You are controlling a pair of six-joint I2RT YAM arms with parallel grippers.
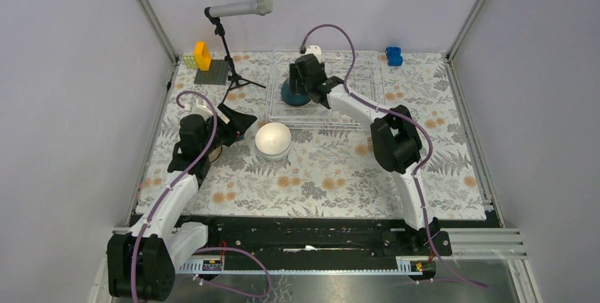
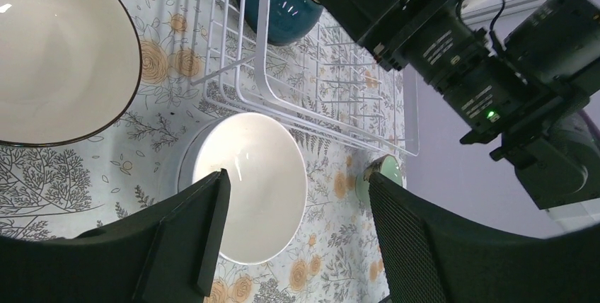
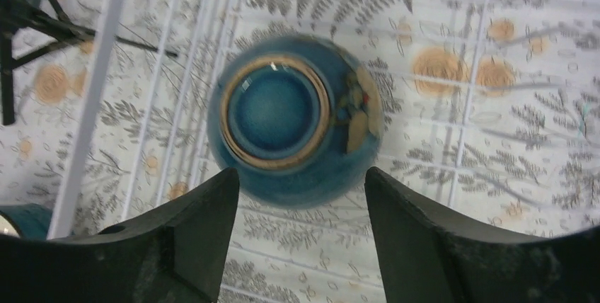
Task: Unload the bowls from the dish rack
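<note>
Left end effector point(image 2: 297, 181): the fingers are held apart and nothing is clamped. A white bowl point(image 2: 247, 186) is seen between them, beyond the tips, with no contact shown.
Right end effector point(image 3: 301, 174): the fingers are held apart above a teal bowl point(image 3: 297, 122). No contact is shown.
Teal bowl: it is set upside down, foot ring up, in the left part of the dish rack point(image 1: 354, 98).
White bowl: it is placed upright on the surface point(image 1: 318, 183), outside the dish rack, just in front of the rack's near left corner.
Second white bowl point(image 2: 56, 55): dark-rimmed and only partly seen, it is placed on the surface beside the white bowl, apart from it.
Mint bowl point(image 2: 385, 175): only a sliver is seen, by the near side of the dish rack; the remainder is hidden by a finger.
Dish rack: it is located at the middle of the surface's far edge.
Microphone point(image 1: 240, 9): it is mounted on a stand near the far left corner.
Grey baseplate point(image 1: 212, 73): it is located at the far left corner and carries yellow and orange blocks.
Blue block point(image 1: 393, 55): it is located at the far edge, toward the far right corner.
</note>
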